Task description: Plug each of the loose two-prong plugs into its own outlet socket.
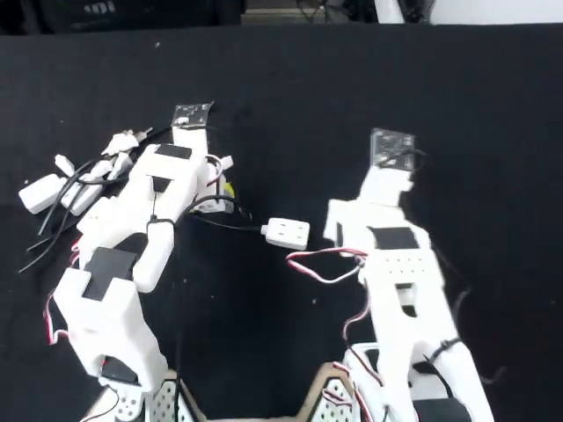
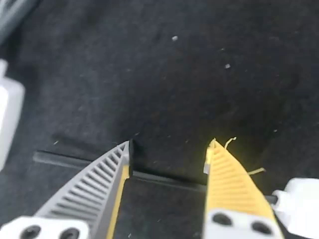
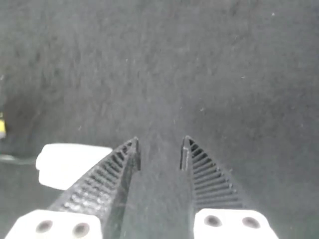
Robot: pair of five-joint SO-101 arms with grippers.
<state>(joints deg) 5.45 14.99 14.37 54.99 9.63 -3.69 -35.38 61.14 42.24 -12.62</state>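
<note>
Left gripper [image 2: 169, 147] stands released, its fingers straddling a black cord [image 2: 164, 180] that crosses between them. Right gripper [image 3: 159, 142] is likewise spread and holds nothing, with the white outlet socket [image 3: 70, 162] just beside one finger. Loose plugs [image 1: 66, 180] lie bunched well outside the left fingers.

3 cameras: 1 overhead, 2 wrist-mounted.
The high view looks down over the black table [image 1: 352, 79] from behind both arms. Each wrist view peers closely past the left gripper [image 2: 169, 147] or the right gripper [image 3: 159, 143] at that same table just ahead of the tips.
</note>
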